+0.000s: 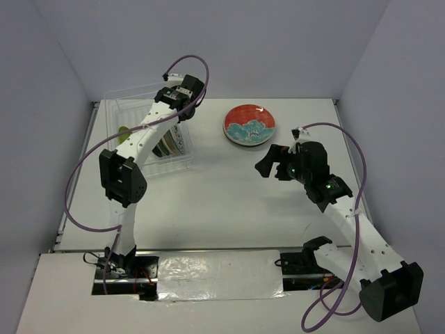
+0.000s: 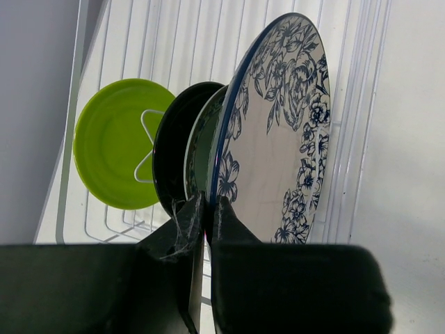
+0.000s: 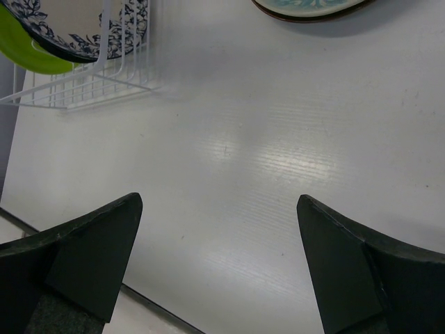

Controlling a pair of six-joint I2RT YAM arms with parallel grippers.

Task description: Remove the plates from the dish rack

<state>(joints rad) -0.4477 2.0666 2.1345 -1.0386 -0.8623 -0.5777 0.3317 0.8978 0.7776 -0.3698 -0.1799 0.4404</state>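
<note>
White worktop [image 1: 208,202] filled the scene, closed in by pale grey-lilac walls [image 1: 278,42] on three sides, with both arm bases bolted at its near edge. Well to the right of the dish rack [image 1: 111,118], the right arm rose from its base and bent inward. Its right hand [image 1: 272,161] was held above bare worktop with the jaws spread wide and nothing between them. A purple cable [image 1: 351,149] looped over that arm.

Farther back, also right of the dish rack and apart from it, a red plate [image 1: 249,124] with a teal floral pattern lay flat on the worktop.

The left arm stretched up from its base, folded at the elbow, and reached over the dish rack, which sat at the far left corner of the worktop. The left hand [image 2: 207,212] pointed down into the rack, its two fingers [image 2: 186,219] closed tight on the upper rim of a blue-flowered plate [image 2: 278,139]. That plate was white with a dark blue edge and stood on edge at the rack's right-hand side. Just behind it stood a plate with a greenish face [image 2: 203,149], then a black plate [image 2: 170,149], all upright and closely packed. Deeper in the rack, apart from those three, a lime green plate [image 2: 111,146] leaned against a white wire divider [image 2: 149,142]. The rack's open white wire walls showed the white surface beneath.
</note>
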